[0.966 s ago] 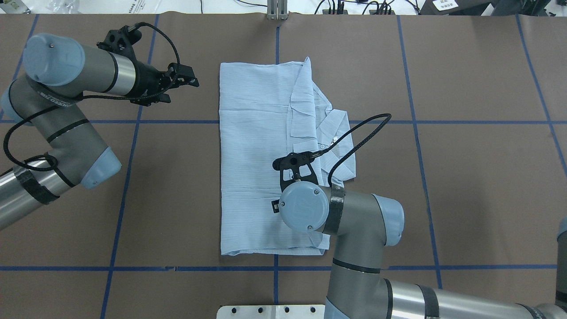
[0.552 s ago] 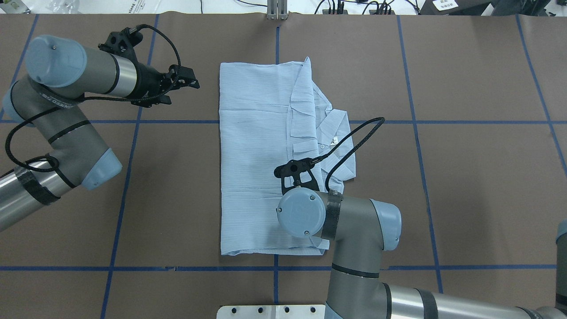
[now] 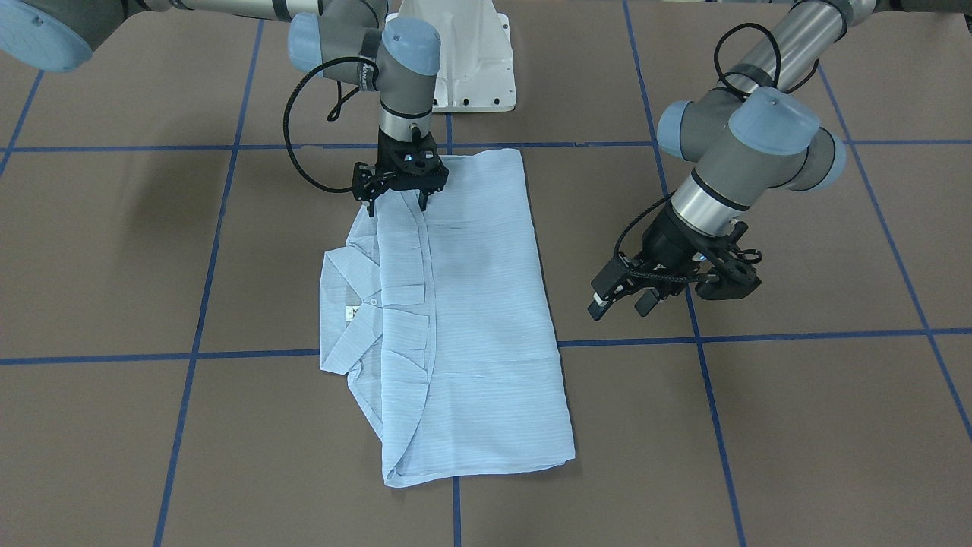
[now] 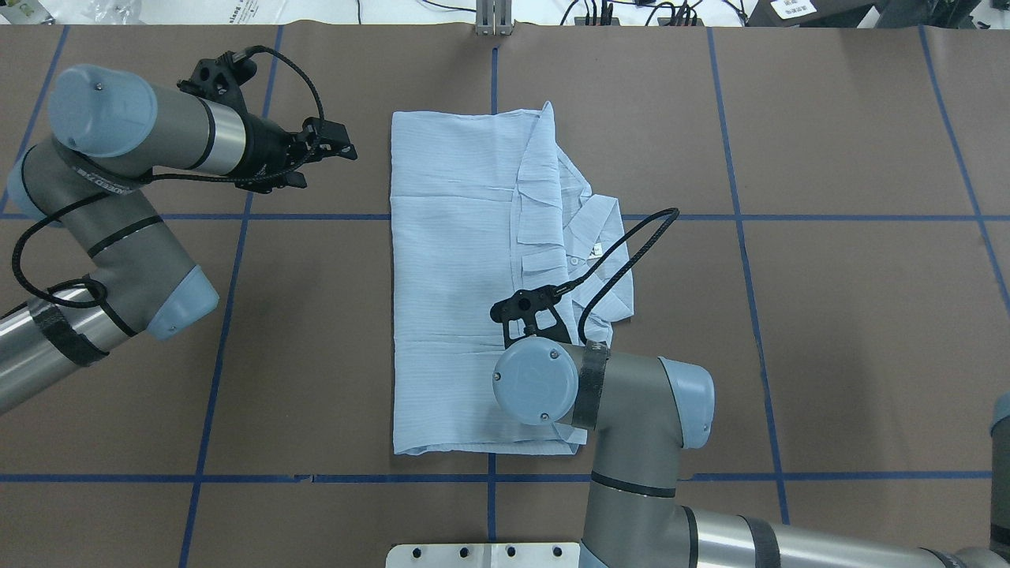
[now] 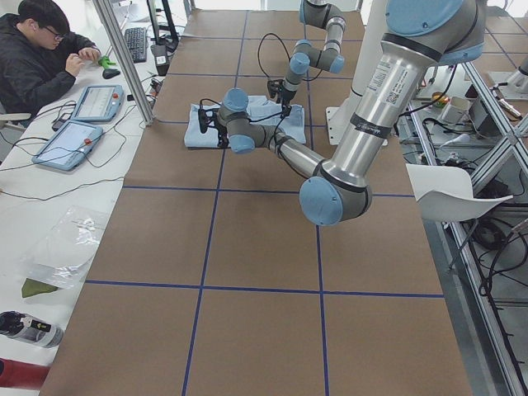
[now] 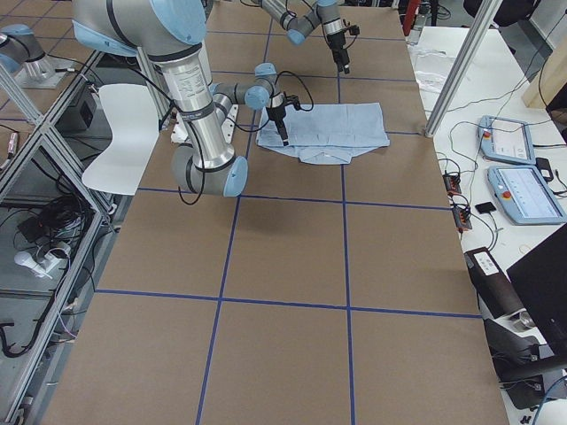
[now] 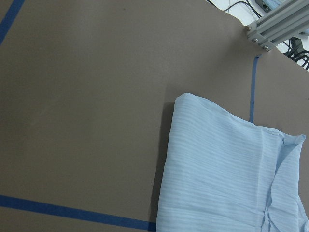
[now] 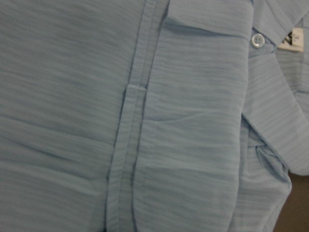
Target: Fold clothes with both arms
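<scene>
Folded pale-blue striped shirt (image 4: 454, 260) is laid flat; right gripper (image 3: 398, 207) is held spread over its near edge, left gripper (image 3: 621, 304) spread, clear of its left side

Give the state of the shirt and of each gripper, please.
shirt, folded into a long rectangle, lying flat, collar out at one side.
left gripper, open, empty, above the bare table beside the shirt.
right gripper, open, empty, pointing down over the shirt's edge.
</scene>
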